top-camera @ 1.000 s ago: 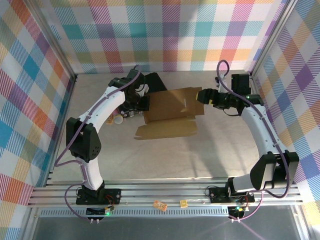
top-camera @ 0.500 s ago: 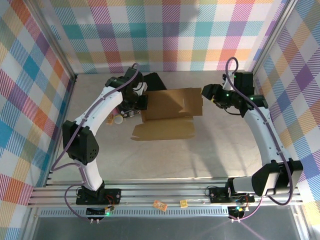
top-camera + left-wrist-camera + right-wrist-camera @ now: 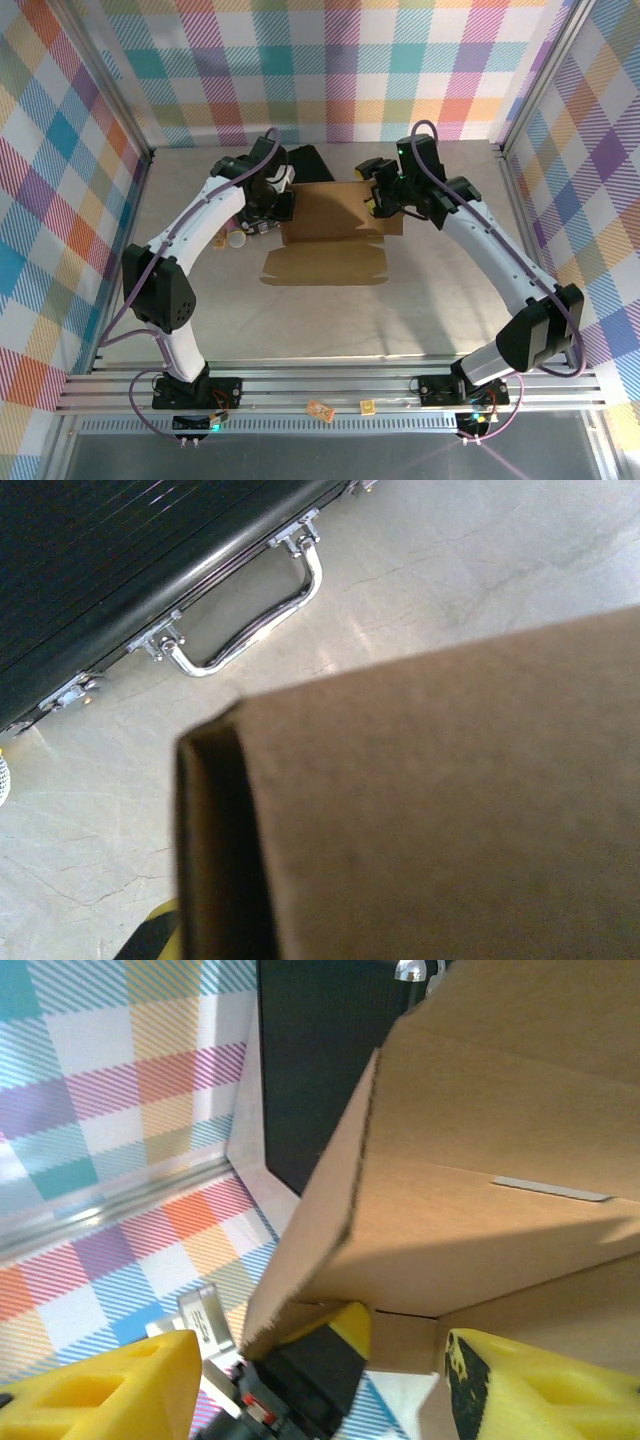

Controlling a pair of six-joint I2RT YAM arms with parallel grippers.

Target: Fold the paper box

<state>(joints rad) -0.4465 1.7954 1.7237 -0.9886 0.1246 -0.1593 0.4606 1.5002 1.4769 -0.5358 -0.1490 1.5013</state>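
Top view: the box (image 3: 335,215) lies at the far middle of the table (image 3: 320,330), its front flap flat, just in front of the case (image 3: 305,160). The left claw (image 3: 278,208) is at the box's left wall. The right claw (image 3: 380,200), a second ago off the box's right edge, has swung in over its right rear corner, and the box has slid slightly left. Left wrist: cardboard sits close to the lens; the claw is closed, seemingly pinching that wall. Right wrist: the yellow fingers (image 3: 110,1390) stand wide apart with a raised flap's corner between them, ungripped. Judgement: folding of the right flap is about to begin.
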